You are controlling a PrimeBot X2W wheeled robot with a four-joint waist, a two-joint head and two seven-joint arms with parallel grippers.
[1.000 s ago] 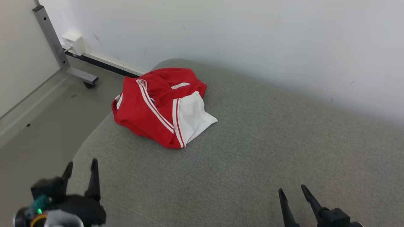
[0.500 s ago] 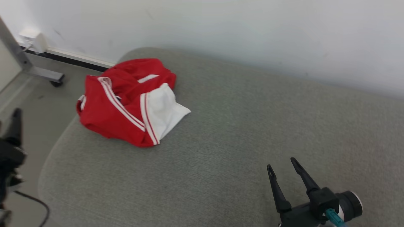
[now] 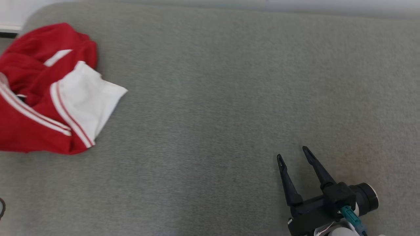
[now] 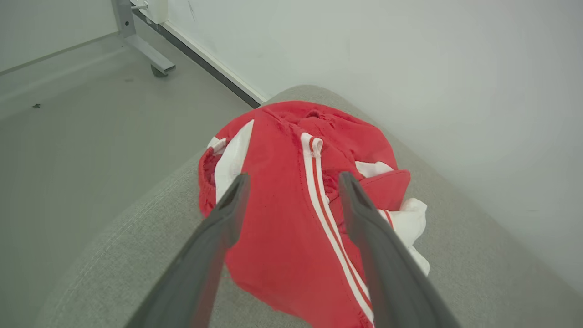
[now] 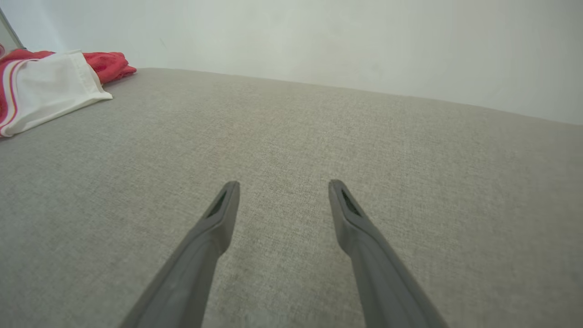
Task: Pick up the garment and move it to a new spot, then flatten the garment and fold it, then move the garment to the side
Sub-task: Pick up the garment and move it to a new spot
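Garment (image 3: pixel 42 108) bunched at grey cushion (image 3: pixel 213 98) corner edge, open surface rightward, left hand (image 4: pixel 292 176) and right hand (image 3: pixel 292 152) spread

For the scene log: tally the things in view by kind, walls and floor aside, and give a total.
Garment, red and white: 1
Grey cushion: 1
Grippers, left gripper and right gripper, both open: 2
Metal frame leg: 1
White wall box: 1
Total: 6
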